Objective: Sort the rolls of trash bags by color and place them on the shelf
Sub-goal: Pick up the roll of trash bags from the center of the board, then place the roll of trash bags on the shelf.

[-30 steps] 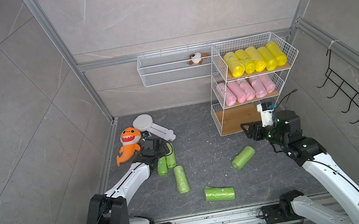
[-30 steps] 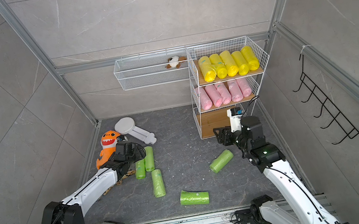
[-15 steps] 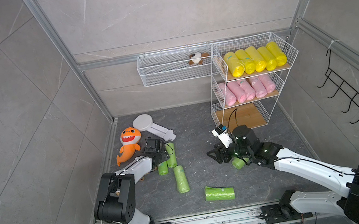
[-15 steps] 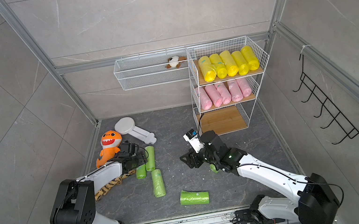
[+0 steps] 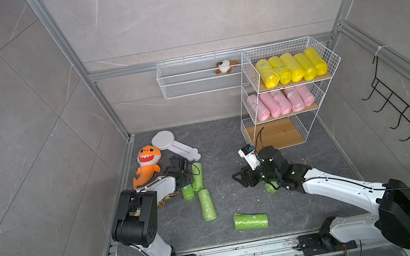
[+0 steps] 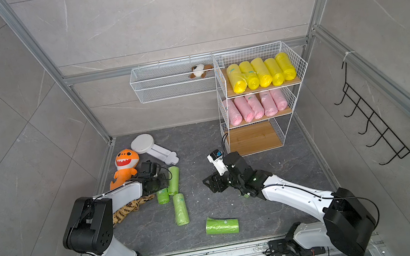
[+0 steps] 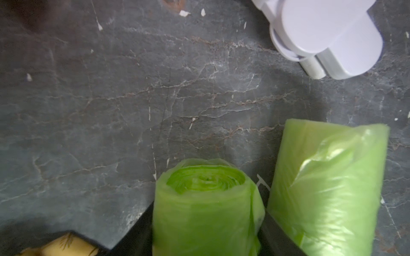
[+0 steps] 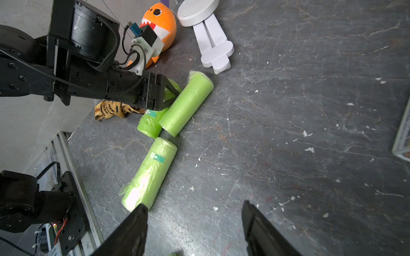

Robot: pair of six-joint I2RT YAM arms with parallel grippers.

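Since 1 s ago, the right arm has been swung away from the shelf point(image 5: 287, 44) and lowered toward mid-counter, and the left gripper point(image 7: 208, 199) has been narrowed. Its jaws are now pressed against both sides of a short green roll point(image 7: 206, 210), which is seen end-on in the left wrist view and lies on the dark counter point(image 5: 223, 142). A second green roll point(image 5: 197, 176) lies just beside it; whether they touch cannot be told. A third green roll point(image 5: 207, 204) lies just past them, toward the front rail point(image 5: 219, 255). A fourth green roll point(image 5: 251, 220) lies alone nearer the front, approx. btwn the two arms. A fifth green roll point(image 5: 270, 187) is mostly hidden under the right arm's wrist. The right gripper point(image 8: 194, 205) is held low over the counter w/ jaws spread wide, holding nothing. On the shelf, five yellow rolls point(image 5: 291, 67) are lined up on the top tier & five pink rolls point(image 5: 281, 103) on the middle tier; under them the bottom board point(image 5: 275, 133) is seen. An orange shark plush point(image 5: 148, 163) and a white stand point(image 5: 173, 146) lie behind the left gripper.
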